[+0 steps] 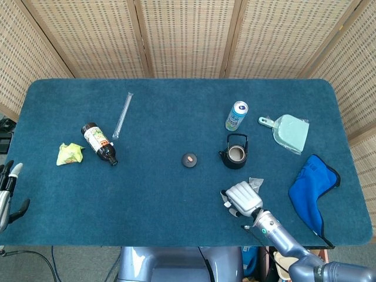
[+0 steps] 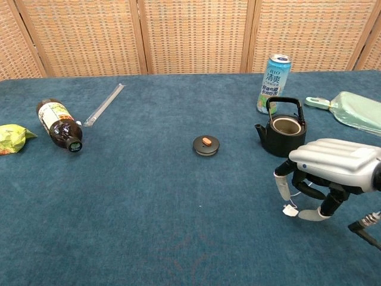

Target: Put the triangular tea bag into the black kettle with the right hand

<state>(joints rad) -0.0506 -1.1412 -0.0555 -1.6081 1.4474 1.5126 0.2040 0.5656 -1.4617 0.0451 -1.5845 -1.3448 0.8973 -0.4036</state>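
right hand (image 2: pixel 330 170): palm down, low over the blue cloth, near the front edge, in front of the kettle; also seen in head view (image 1: pixel 243 198)
right fingers (image 2: pixel 282 186): curled downward, tips apart, at or close to the cloth; whether they pinch anything, cannot tell
tea bag tag (image 2: pixel 290 210): small white square on the cloth, right below the hand, between the fingertips and the thumb tip; touching or not, cannot tell
tea bag (image 1: pixel 255 184): pale triangular piece lying on the cloth just beside the back-right edge of the hand in head view, not in the fingers; hidden behind the hand in chest view
string: thin white line near the fingers in chest view, too fine to follow
black kettle (image 2: pixel 282 131): upright, lid off, opening bare, handle up; behind the hand, apart from it; head view (image 1: pixel 235 154)
kettle lid (image 2: pixel 206 145): flat on the cloth, orange knob up, left of the kettle, well apart
left hand (image 1: pixel 8 191): at the far left edge of head view, over the table's left edge, fingers spread apart, holding nothing
can (image 2: pixel 277 75): upright just behind the kettle
dustpan (image 1: pixel 288 131): pale green, right of the can
blue cloth rag (image 1: pixel 314 187): right of the hand
brown bottle (image 2: pixel 59 127): lying on its side, left part
clear tube (image 2: pixel 105 104): lying behind the bottle
yellow-green wrapper (image 2: pixel 12 137): crumpled, far left
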